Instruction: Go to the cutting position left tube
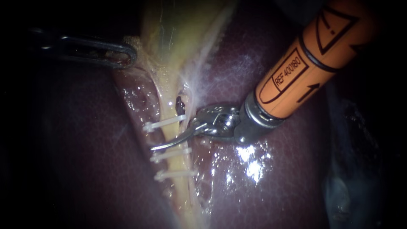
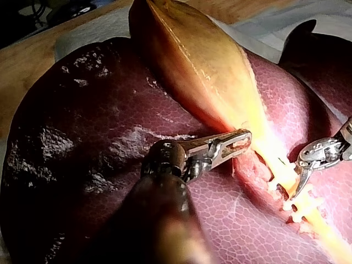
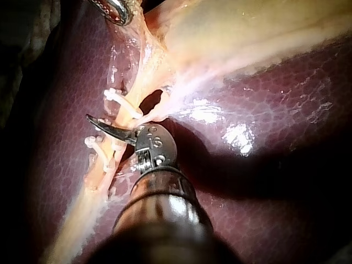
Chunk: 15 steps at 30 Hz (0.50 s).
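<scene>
Plainly the approach is nearly done: the right instrument (image 1: 176, 140) comes in from the upper right and lays a curved blade across the left tube (image 1: 173, 132), in the gap between the top clip (image 1: 163, 124) and the second clip (image 1: 169, 155). Only that one blade shows, so I cannot tell whether its end effector is released or clenched, nor whether the tube sits inside it. The left instrument (image 1: 125, 54) is well apart, up by the gallbladder (image 1: 178, 29), its end effector clenched on tissue at the gallbladder's edge, seemingly to keep it taut. The next move, as I judge it, calls for only a small correction: the tube squarely within the blades, clear of both clips and off the liver (image 1: 292, 182) beneath. The liver is wet and glossy and lies on a pale cloth (image 2: 93, 30) over a wooden bench (image 2: 22, 77); little else of the room shows.
</scene>
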Each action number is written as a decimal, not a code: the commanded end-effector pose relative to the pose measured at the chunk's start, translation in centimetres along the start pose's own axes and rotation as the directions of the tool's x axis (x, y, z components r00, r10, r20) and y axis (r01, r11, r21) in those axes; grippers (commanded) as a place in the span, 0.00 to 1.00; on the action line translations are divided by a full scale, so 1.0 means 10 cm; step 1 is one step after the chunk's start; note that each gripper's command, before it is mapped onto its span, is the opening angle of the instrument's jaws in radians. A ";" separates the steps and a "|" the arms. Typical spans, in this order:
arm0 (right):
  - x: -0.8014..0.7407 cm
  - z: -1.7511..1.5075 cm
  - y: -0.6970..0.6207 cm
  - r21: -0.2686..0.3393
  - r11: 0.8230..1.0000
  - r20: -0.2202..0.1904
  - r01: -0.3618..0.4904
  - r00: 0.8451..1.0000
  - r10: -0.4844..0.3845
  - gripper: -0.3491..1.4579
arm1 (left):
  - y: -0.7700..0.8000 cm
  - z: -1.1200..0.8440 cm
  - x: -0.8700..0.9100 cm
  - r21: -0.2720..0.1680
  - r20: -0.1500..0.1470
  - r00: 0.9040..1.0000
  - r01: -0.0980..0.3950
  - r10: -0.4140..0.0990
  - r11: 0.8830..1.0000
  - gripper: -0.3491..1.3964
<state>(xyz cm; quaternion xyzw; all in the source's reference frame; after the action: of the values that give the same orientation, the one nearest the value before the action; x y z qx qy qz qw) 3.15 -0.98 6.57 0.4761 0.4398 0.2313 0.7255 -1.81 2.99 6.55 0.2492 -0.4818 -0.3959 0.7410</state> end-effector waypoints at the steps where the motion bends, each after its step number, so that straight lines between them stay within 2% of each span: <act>1: -0.001 -0.002 0.000 0.002 1.000 0.001 0.002 1.000 -0.002 0.95 | 0.000 0.000 0.000 0.000 0.000 1.000 0.000 0.000 1.000 0.00; 5: -0.013 -0.015 -0.001 0.006 1.000 0.018 0.006 1.000 -0.007 0.95 | -0.001 -0.001 0.000 0.000 0.000 1.000 0.000 0.000 1.000 0.00; 15: -0.036 -0.067 -0.016 -0.047 0.999 0.056 0.012 0.998 -0.009 0.94 | -0.001 -0.001 -0.001 0.000 0.000 1.000 0.000 0.000 1.000 0.00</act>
<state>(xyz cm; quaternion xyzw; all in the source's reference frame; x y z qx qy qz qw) 2.34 -0.99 6.45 0.4629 0.4160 0.2251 0.7496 -1.81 2.99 6.54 0.2491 -0.4818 -0.3959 0.7410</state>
